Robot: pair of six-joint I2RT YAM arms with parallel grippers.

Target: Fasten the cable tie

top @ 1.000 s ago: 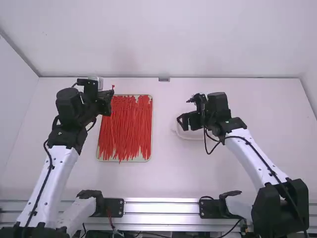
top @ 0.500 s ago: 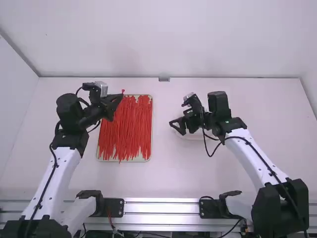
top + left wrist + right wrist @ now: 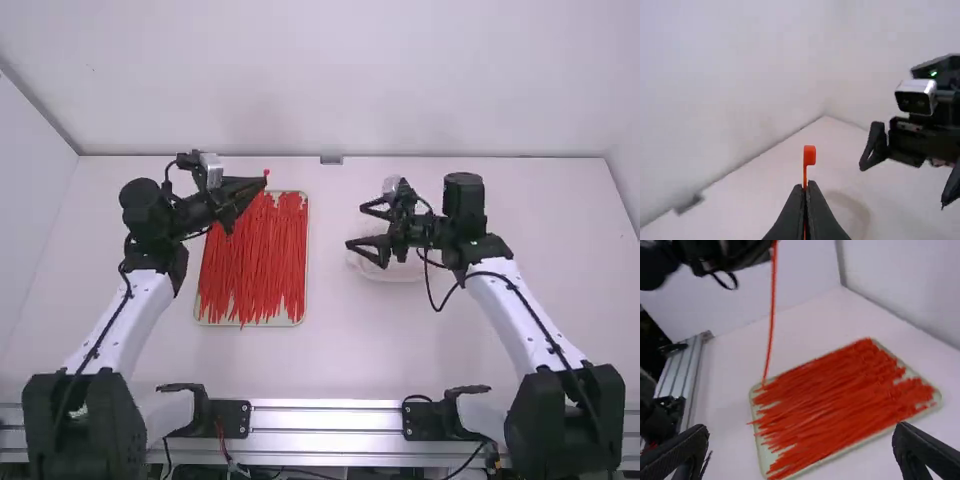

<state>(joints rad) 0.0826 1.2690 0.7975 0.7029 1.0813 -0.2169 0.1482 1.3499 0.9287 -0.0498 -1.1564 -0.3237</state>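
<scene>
My left gripper (image 3: 252, 184) hovers over the tray's far edge, pointing sideways at the right arm. It is shut on a single red cable tie (image 3: 809, 156) whose square head sticks out past the fingertips (image 3: 805, 189). The tie's long tail (image 3: 771, 315) hangs from the left gripper (image 3: 725, 252) down to the pile of red ties (image 3: 840, 390). My right gripper (image 3: 358, 226) faces it from a short distance, wide open and holding nothing, with one finger (image 3: 872, 147) showing beside its camera. My right gripper (image 3: 800, 460) has both fingers far apart.
A flat tray (image 3: 302, 200) heaped with several red cable ties (image 3: 252, 258) lies left of centre. A shallow white dish (image 3: 390, 270) sits on the table under the right gripper. White walls enclose the table at the back and sides.
The left gripper has swung up and toward the right arm, carrying the tie. The right gripper has turned to face it and kept its fingers spread wide.
</scene>
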